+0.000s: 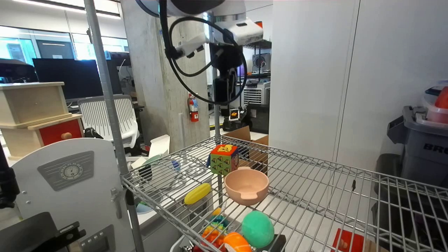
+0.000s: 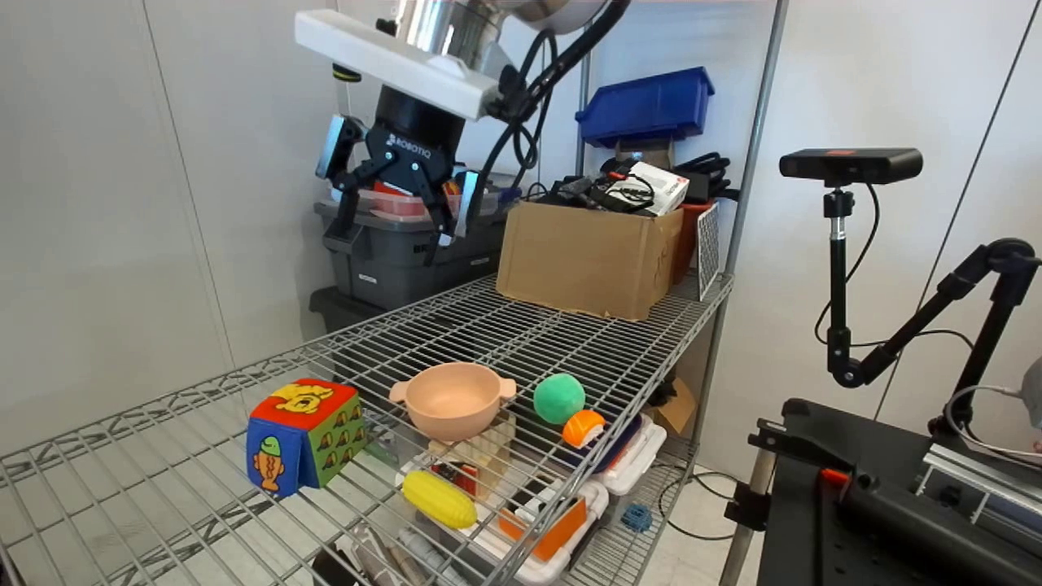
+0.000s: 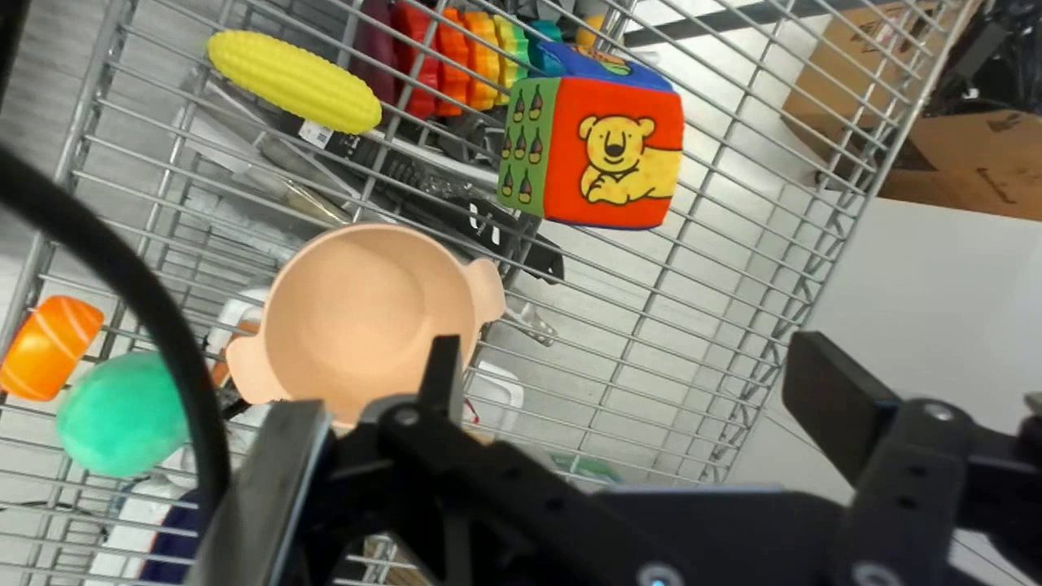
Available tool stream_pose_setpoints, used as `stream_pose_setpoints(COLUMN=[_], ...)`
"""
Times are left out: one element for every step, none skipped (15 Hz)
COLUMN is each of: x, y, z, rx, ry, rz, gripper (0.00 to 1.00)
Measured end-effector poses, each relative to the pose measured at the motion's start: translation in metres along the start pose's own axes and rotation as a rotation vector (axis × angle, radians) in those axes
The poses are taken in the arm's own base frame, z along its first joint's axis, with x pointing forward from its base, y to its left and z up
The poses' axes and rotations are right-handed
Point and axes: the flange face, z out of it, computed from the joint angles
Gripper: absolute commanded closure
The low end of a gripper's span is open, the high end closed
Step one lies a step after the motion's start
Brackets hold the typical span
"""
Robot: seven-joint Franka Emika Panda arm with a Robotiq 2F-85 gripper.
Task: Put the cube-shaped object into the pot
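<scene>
In an exterior view, the printed cube [image 1: 224,160] sits on the wire shelf [image 1: 336,168], beyond and left of the salmon-pink pot [image 1: 247,185]; its flat base likely keeps it steady across the bars. A ribbed yellow corncob [image 1: 197,193] lies nearer, on the left.

In an exterior view, the gripper [image 2: 389,242] hangs high over the shelf, jaws spread wide around nothing, presumably to suit the broad cube. The smooth, shallow pot stands upright, right of the cube; a round green ball [image 2: 559,398] lies farther right.

In the wrist view, the cube lies beyond the empty fingers [image 3: 838,403], padded-looking, a bear printed on red. Two stubby handles flank the pot's upturned mouth.
</scene>
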Motion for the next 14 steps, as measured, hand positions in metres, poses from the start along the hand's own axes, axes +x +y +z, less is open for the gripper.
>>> stream_pose_setpoints(x=[0.001,0.000,-0.002,-0.005,-0.008,-0.011,-0.014,-0.016,-0.017,-0.018,-0.017,-0.015,-0.013,-0.010], y=[-0.007,-0.014,-0.021,-0.027,-0.034,-0.040,-0.047,-0.053,-0.058,-0.063,-0.067,-0.070,-0.071,-0.072], z=[0.012,0.024,0.036,0.045,0.054,0.063,0.070,0.077,0.083,0.090,0.096,0.101,0.107,0.113], rx=[-0.038,-0.075,-0.114,-0.144,-0.172,-0.196,-0.217,-0.235,-0.250,-0.262,-0.276,-0.290,-0.307,-0.327], ry=[-0.013,-0.028,-0.046,-0.061,-0.072,-0.081,-0.088,-0.093,-0.096,-0.097,-0.096,-0.095,-0.091,-0.086], rz=[0.013,0.025,0.039,0.051,0.064,0.076,0.088,0.099,0.113,0.128,0.148,0.165,0.184,0.203], gripper=[0.00,0.00,0.00,0.00,0.00,0.00,0.00,0.00,0.00,0.00,0.00,0.00,0.00,0.00])
